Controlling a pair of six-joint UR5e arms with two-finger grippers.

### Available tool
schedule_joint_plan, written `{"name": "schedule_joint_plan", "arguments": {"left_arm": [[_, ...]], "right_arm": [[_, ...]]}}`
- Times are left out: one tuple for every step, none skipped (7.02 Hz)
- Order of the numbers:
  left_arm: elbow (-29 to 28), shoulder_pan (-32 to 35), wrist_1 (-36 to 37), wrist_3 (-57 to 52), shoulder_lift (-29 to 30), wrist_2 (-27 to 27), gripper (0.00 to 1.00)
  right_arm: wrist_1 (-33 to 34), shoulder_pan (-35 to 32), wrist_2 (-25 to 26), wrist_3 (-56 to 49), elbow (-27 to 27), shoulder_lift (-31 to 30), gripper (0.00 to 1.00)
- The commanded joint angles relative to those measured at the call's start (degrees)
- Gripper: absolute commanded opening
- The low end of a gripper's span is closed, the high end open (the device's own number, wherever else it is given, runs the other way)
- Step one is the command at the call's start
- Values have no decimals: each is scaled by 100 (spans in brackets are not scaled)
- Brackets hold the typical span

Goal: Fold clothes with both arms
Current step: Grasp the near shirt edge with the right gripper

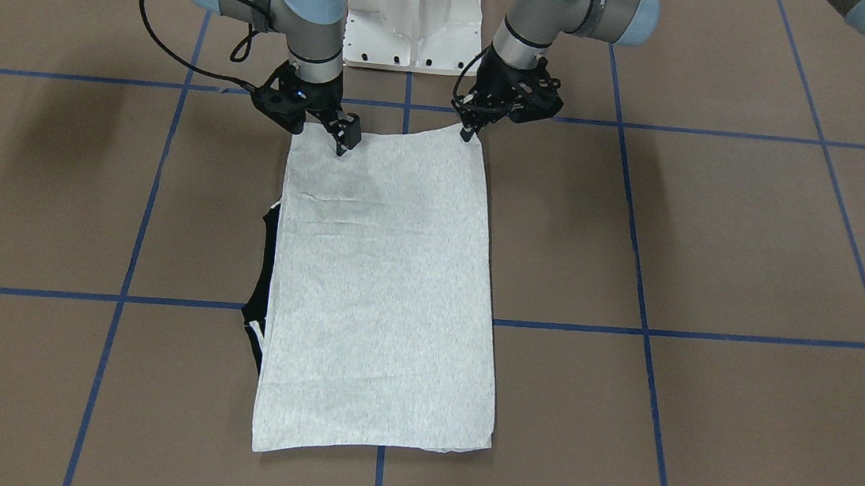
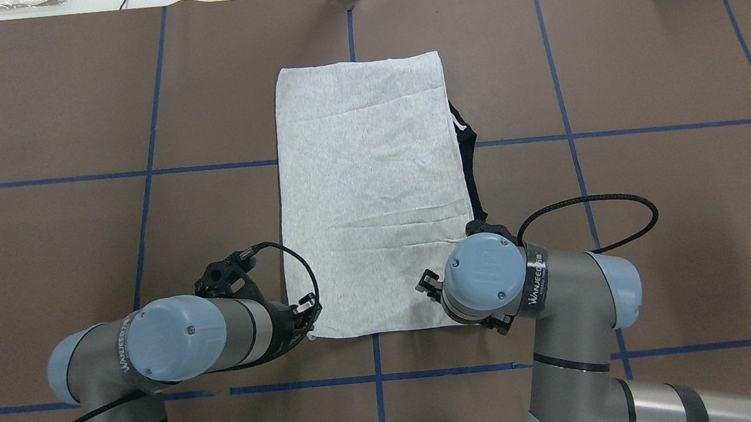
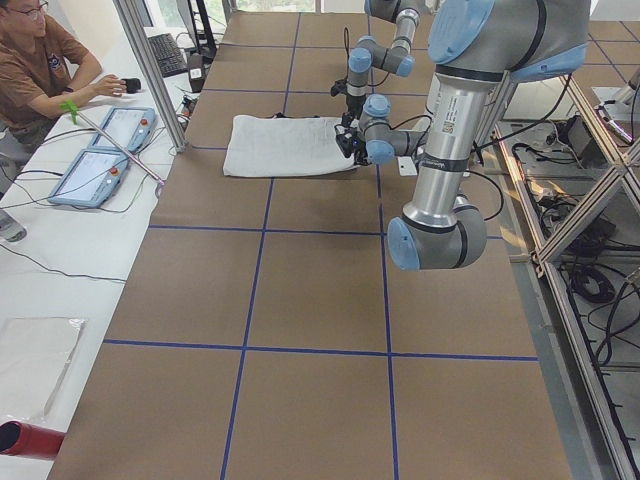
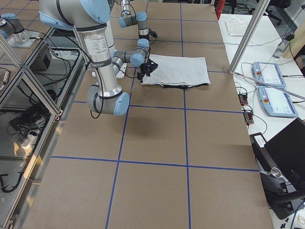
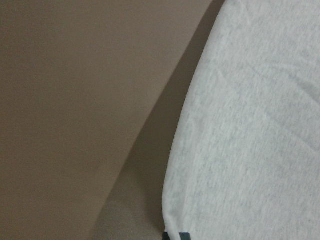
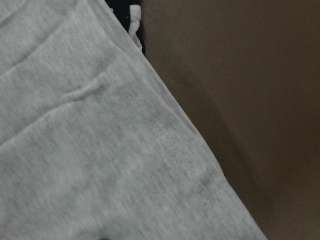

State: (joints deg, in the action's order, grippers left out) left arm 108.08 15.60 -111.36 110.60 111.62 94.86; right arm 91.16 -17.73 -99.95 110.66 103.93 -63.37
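The grey T-shirt (image 1: 388, 294) lies folded into a long rectangle, plain back up, in the middle of the table (image 1: 718, 247). It also shows in the overhead view (image 2: 374, 191). Its black collar (image 1: 266, 259) pokes out from under the edge on my right-arm side (image 2: 469, 155). My left gripper (image 1: 468, 132) sits at the shirt's near corner, fingers together on the fabric edge (image 5: 250, 125). My right gripper (image 1: 344, 142) rests on the near edge a little inward of the other corner, fingers open on the cloth (image 6: 90, 150). The cartoon print is hidden.
The white pedestal base (image 1: 415, 11) stands just behind the grippers. Blue tape lines (image 2: 566, 136) grid the brown table. An operator (image 3: 40, 60) sits beyond the far side with two tablets (image 3: 100, 150). A red bottle (image 3: 25, 440) lies on the side bench.
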Motion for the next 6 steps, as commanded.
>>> {"name": "schedule_joint_plan", "arguments": {"left_arm": [[3,-5,0,-4,0,-3,0],[-6,-5,0,-4,-8,-3,0],[3,-5,0,-4,0,-3,0],[-6,-5,9,5,-8,-3,0],[-6,4,0,-4,-8,-3,0],[-6,-5,0,-4,-8,-3,0]], "right_arm": [[-10,15,11,8,-66,17,100],[-2,6,11,8,-57,35,100],[7,6,2,8,-49,43,91],[7,-3,2,8,-31,44,57],[16,-3,-7,0,-22,44,30],[25,6,-7,0,-5,44,20]]}}
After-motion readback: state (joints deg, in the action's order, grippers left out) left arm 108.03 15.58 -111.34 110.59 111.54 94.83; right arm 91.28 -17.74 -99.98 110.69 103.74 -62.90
